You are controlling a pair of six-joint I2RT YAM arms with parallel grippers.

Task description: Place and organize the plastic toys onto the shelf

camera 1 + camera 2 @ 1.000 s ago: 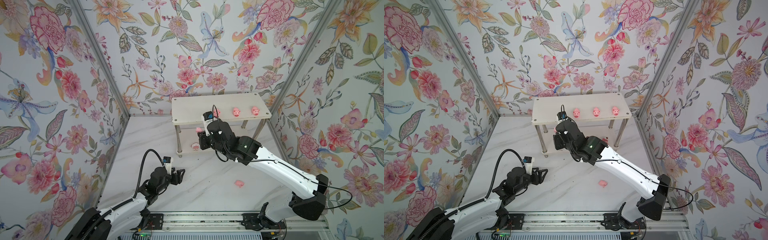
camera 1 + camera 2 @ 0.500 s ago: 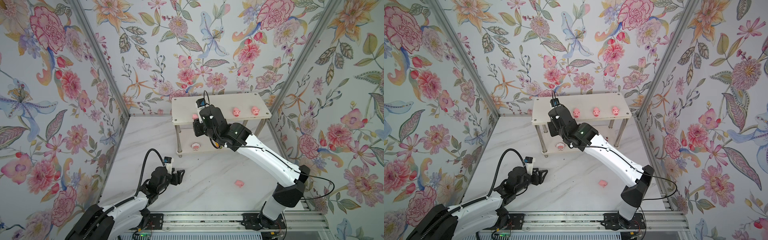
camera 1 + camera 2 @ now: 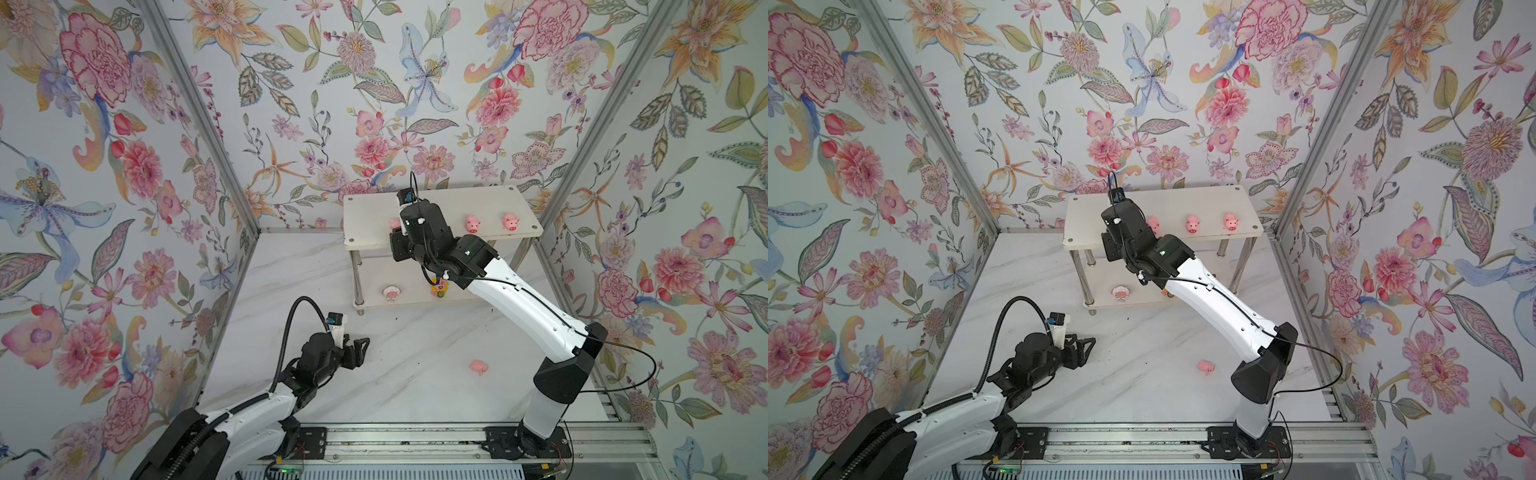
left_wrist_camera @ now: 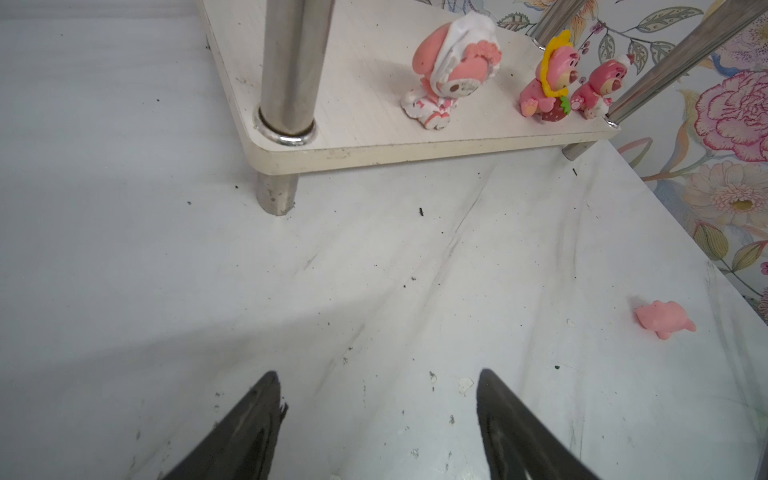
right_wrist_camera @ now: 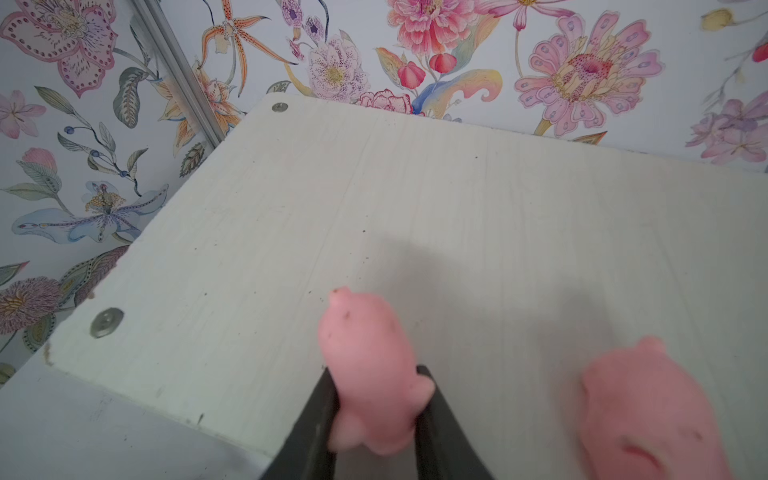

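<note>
Right pincer [image 5: 375, 370] holds 1 pig [image 5: 365, 332]; shelf [image 3: 1183, 199]: 3 pigs [image 3: 1192, 224], 3 figurines [image 4: 453, 70].

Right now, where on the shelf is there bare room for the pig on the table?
Top board: bare from its left end to the pig between the right gripper's fingers; three more pigs crowd the rest. Lower board: bare between corner leg and white-pink figurine; sunflower figurine and bear crowd its right end.
</note>
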